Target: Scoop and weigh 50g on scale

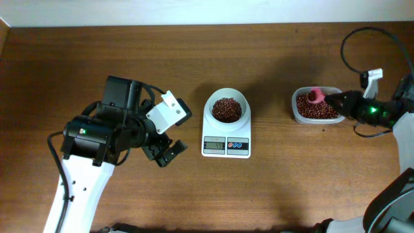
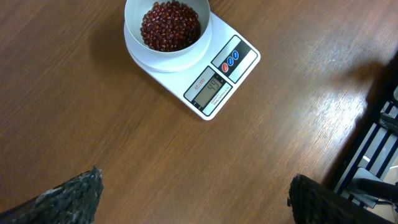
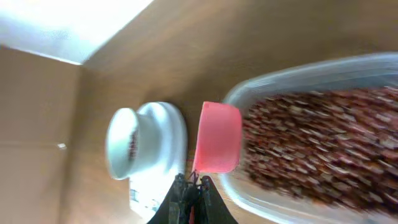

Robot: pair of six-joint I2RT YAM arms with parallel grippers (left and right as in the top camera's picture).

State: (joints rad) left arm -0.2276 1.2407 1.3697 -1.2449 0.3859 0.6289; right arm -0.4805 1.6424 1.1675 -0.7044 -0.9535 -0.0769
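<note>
The white scale (image 1: 226, 137) stands at the table's middle, its round bowl (image 1: 226, 109) holding a heap of dark red-brown beans (image 1: 226, 109). The left wrist view shows the scale (image 2: 227, 68) and the beans (image 2: 170, 25) from above. My left gripper (image 1: 163, 150) hovers open left of the scale, nothing between its fingers (image 2: 74, 196). My right gripper (image 1: 336, 100) is shut on the handle of a pink scoop (image 1: 315, 96), which hangs over the clear tub's (image 1: 294, 107) beans. In the right wrist view the pink scoop (image 3: 217, 137) sits at the tub's (image 3: 311, 71) rim.
The tub (image 1: 294, 107) of beans stands right of the scale. A black cable (image 1: 352, 40) loops above the right arm. The table's far edge (image 1: 194, 24) meets a pale wall. A dark frame (image 2: 379, 143) shows at the left wrist view's right side.
</note>
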